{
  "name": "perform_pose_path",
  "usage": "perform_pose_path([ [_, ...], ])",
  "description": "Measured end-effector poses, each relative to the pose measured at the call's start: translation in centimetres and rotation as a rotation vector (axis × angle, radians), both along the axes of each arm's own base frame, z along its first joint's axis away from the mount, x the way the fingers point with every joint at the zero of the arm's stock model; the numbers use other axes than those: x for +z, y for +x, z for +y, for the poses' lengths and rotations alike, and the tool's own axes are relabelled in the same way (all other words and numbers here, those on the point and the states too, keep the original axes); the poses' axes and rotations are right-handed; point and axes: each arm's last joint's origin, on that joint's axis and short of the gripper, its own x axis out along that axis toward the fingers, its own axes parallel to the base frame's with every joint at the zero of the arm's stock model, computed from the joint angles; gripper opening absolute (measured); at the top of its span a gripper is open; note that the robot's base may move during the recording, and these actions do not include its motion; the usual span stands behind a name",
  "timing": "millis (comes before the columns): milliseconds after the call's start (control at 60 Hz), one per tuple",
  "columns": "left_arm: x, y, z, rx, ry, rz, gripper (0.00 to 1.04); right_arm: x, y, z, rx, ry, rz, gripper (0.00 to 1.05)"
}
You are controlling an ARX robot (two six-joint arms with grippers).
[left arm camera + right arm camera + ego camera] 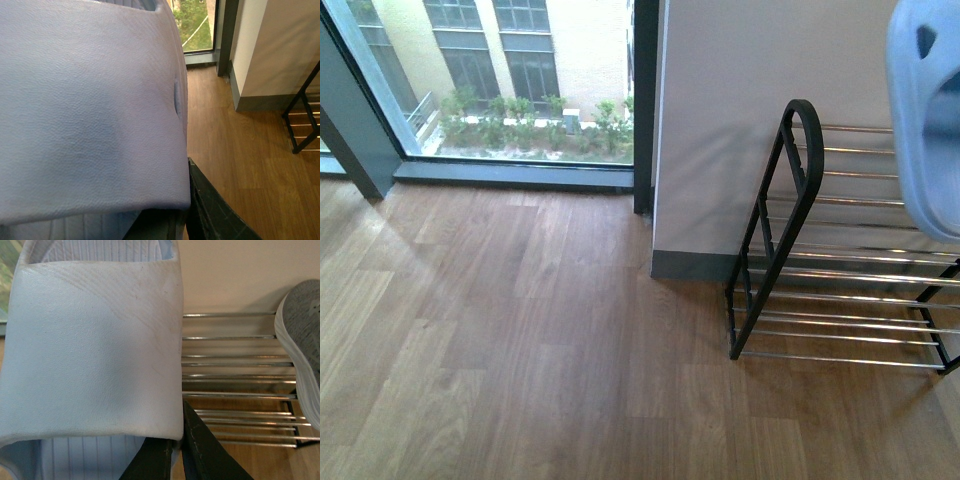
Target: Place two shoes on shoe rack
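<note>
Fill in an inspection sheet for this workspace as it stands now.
Surface: wooden floor, bare where seen.
Job's things: black-framed shoe rack with chrome rods stands against the wall; grey sneaker lies over its rods; pale blue left slipper and right slipper are held off the rack.
Clutter: nothing seen.
Grippers: left gripper grips the left slipper; right gripper grips the right slipper beside the rack.
Cables: nothing seen.
Surroundings: window facing a building and shrubs.
</note>
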Motion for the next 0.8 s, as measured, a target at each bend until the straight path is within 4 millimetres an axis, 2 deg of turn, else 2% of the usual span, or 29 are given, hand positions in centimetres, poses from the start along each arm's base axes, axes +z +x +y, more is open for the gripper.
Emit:
perform_pose_path([
  [100, 0.0, 0.0, 0.0, -0.001, 0.0, 0.0, 0.02, -1.0, 2.5, -0.7, -0.025, -0.045, 0.061, 0.01],
  [333, 0.0, 0.0, 0.0, 0.0, 0.0, 0.0, 0.02, -3.4, 6.8, -3.0, -0.061, -0.126, 0.172, 0.01],
  [799, 0.0, 0.0, 0.0, 0.0, 0.0, 0.0, 0.02, -6.9, 11.8, -7.2, -0.103, -0.215, 0.298, 0.01],
])
